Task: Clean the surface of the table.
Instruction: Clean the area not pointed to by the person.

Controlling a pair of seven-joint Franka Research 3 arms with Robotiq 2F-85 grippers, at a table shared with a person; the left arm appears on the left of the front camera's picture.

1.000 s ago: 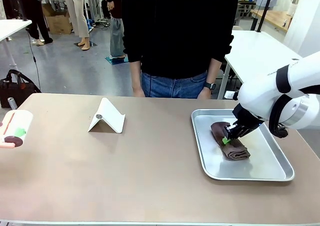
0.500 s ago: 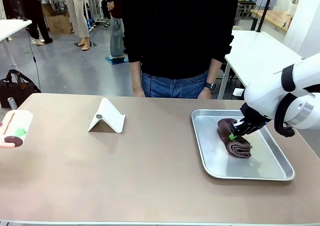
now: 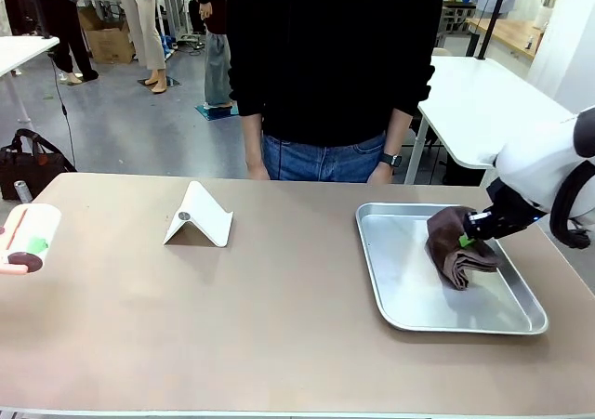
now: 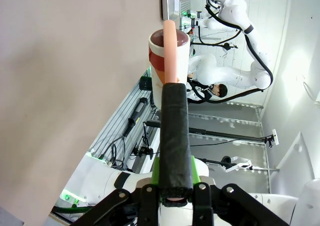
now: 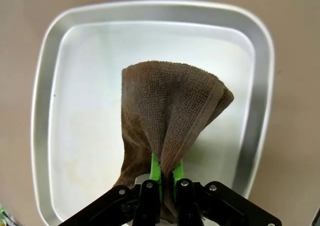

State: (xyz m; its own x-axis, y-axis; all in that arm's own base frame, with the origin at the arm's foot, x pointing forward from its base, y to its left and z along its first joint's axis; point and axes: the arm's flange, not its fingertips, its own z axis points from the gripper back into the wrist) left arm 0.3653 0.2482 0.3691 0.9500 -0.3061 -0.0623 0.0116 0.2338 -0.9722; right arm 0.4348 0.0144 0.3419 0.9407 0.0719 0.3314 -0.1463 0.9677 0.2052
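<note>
Slippage worries me most: my right gripper (image 5: 162, 173) pinches only a narrow fold of the brown cloth (image 5: 170, 110), which droops over the tray (image 5: 45, 85). A quick swing could shake it loose, or its trailing end might catch the raised rim and drag the tray along. Cloth is nubby terry, soft and limp; tray is shiny metal with rounded corners. Matte taupe tabletop (image 3: 232, 317) lies under the tray and spreads wide leftward. My left gripper (image 4: 175, 188) is clamped on the black foam handle (image 4: 175, 136) of a roller (image 4: 170, 45).

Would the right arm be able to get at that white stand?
Probably, by reaching across: only bare table lies between the tray and the stand. But its jaws are shut on the cloth, so no grabbing.
</note>
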